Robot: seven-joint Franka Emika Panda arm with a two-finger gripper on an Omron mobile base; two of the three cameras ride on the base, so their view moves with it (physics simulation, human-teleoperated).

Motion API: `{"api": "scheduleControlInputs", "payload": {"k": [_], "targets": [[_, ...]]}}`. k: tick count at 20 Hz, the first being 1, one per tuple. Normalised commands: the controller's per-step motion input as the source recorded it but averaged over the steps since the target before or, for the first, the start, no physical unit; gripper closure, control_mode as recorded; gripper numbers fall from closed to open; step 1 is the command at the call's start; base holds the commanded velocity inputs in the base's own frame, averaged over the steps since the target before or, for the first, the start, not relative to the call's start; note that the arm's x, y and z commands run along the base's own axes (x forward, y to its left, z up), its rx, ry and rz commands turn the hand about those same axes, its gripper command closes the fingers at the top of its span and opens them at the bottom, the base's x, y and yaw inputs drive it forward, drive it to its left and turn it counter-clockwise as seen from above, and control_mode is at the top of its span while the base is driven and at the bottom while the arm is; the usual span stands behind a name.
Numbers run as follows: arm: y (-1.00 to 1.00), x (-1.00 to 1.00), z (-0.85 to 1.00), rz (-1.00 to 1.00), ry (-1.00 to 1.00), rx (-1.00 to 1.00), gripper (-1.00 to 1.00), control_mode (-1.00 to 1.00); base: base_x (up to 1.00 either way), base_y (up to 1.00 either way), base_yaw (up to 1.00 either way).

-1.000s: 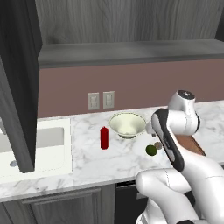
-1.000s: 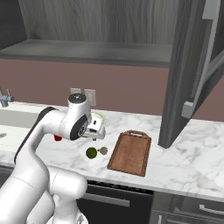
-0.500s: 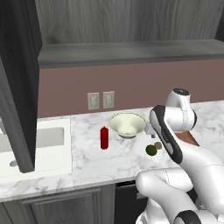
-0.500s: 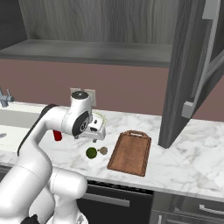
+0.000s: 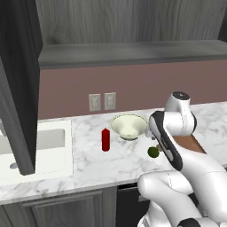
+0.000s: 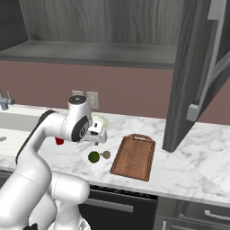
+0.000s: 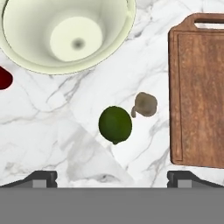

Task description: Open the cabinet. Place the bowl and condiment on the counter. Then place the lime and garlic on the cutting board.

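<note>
White marble tabletop (image 7: pixel 57 127) with grey veins; cream-white shallow bowl (image 7: pixel 65 33), upper left of the hand view; dark green round lime (image 7: pixel 115 124); brownish-tan garlic lump (image 7: pixel 145 104); reddish-brown wooden cutting board (image 7: pixel 199 96); red squeeze bottle (image 5: pixel 105 140); dark grey wood-grain cabinet (image 6: pixel 188 76).

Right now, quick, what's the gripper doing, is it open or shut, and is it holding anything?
Gripper: open and holding nothing, above the counter with the lime and garlic lying below it.
</note>
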Motion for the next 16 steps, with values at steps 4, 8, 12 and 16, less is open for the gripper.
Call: {"api": "scheduleControlInputs", "payload": {"k": [4, 8, 12, 16], "targets": [[0.02, 0.0, -0.16, 0.0, -0.1, -0.03, -1.0, -1.0, 0.0, 0.0, 0.0], [0.0, 0.0, -0.14, 0.0, -0.03, -0.02, -1.0, -1.0, 0.0, 0.0, 0.0], [0.0, 0.0, -0.1, 0.0, 0.0, -0.01, -1.0, -1.0, 0.0, 0.0, 0.0], [0.0, 0.0, -0.05, 0.0, 0.0, 0.0, -1.0, -1.0, 0.0, 0.0, 0.0]]}}
